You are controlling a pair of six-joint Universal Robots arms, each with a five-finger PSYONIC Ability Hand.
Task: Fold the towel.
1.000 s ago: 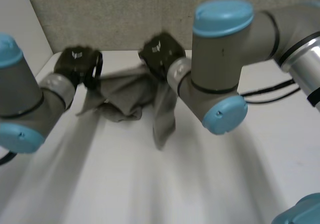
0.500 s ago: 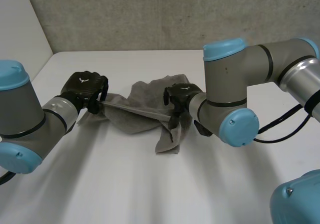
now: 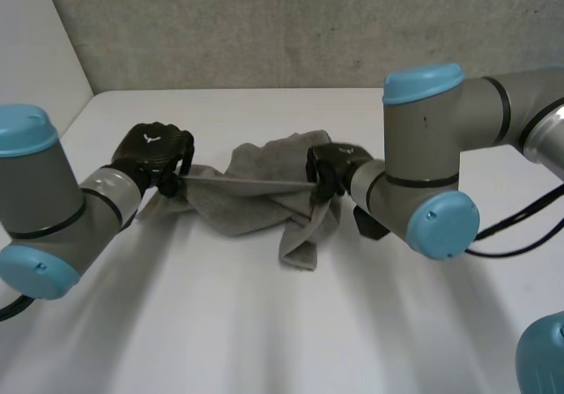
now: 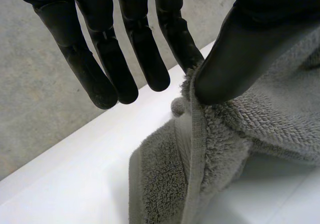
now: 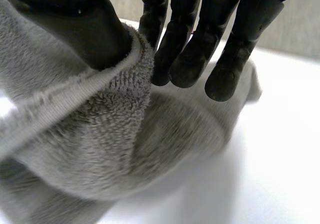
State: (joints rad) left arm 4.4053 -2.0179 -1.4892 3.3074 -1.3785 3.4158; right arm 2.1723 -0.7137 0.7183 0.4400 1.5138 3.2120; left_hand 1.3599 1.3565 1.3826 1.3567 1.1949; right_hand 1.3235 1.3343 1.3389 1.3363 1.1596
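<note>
A grey terry towel (image 3: 251, 198) lies bunched on the white table (image 3: 264, 323) between my two hands. One hemmed edge is stretched taut from hand to hand, and a loose end hangs down toward the table's front on the right side. My left hand (image 3: 154, 152) holds the towel's left end. In the left wrist view the thumb (image 4: 240, 58) pinches the towel's hem (image 4: 197, 134) against a finger, the other fingers straight. My right hand (image 3: 333, 167) holds the right end. There the thumb (image 5: 85, 28) presses the towel's edge (image 5: 90, 144) against the fingers (image 5: 200, 43).
A grey wall (image 3: 264, 24) runs behind the table and a white panel (image 3: 35, 50) closes off its left side. My right arm's elbow (image 3: 423, 174) hangs over the table right of the towel. The table's front half is bare.
Both hands came down and toward the front with the towel. The right hand moved to the right, pulling the held edge taut. The towel's loose parts settled on the table.
</note>
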